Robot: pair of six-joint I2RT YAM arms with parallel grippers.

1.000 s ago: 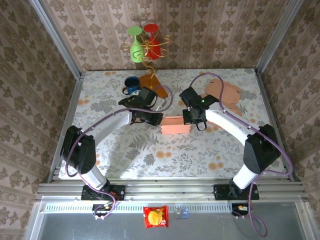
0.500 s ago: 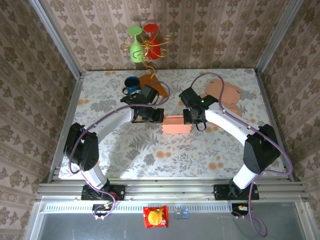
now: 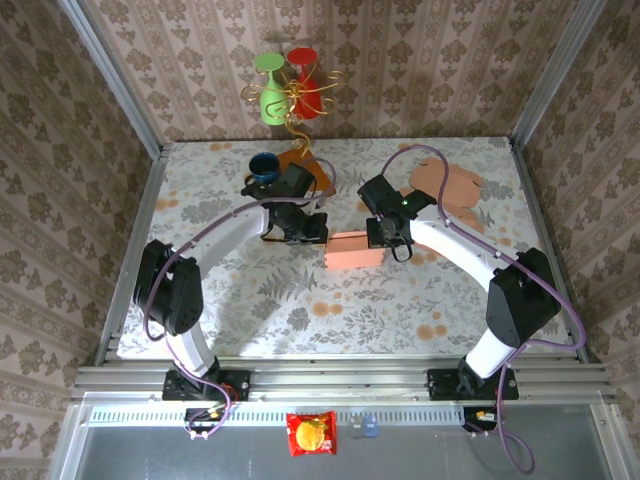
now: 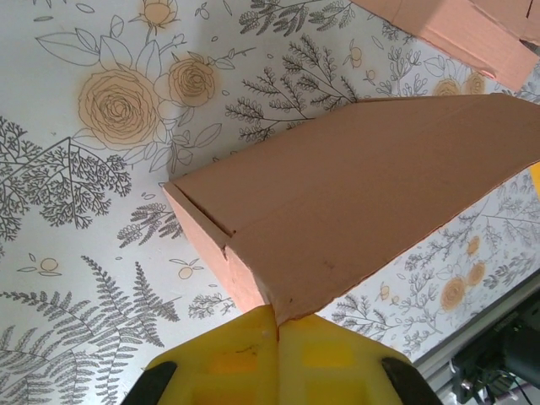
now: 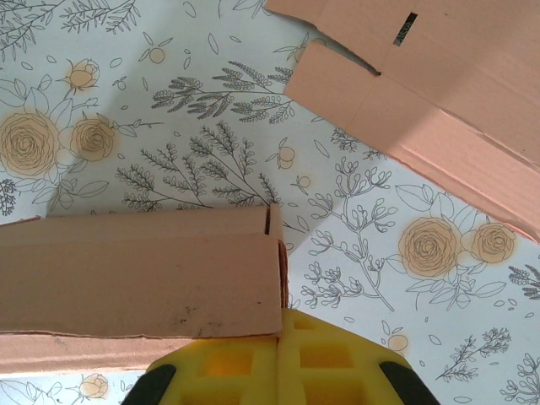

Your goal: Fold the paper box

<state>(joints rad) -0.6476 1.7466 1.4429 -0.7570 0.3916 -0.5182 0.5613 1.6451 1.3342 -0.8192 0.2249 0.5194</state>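
Left gripper [image 4: 277, 327]: yellow pads pressed together, tips against a corner of the paper box [image 4: 363, 194]. We cannot tell whether cardboard is pinched. Right gripper [image 5: 281, 329]: pads likewise closed, touching the box's end. The 2 arms arc inward to the box, mid-table [image 3: 250, 300]. Flat cardboard sheet [image 5: 439, 93] nearby, cut off by the frame. Red packet [image 3: 312, 433]: print too small to read.

the top camera sits high behind the arm bases, looking steeply down over the whole table [image 3: 250, 300]. each wrist camera hangs close above the tabletop, peering past its yellow fingers [image 4: 228, 367]. all three views share the cardboard box [image 3: 353, 250], the wrists from opposite ends.
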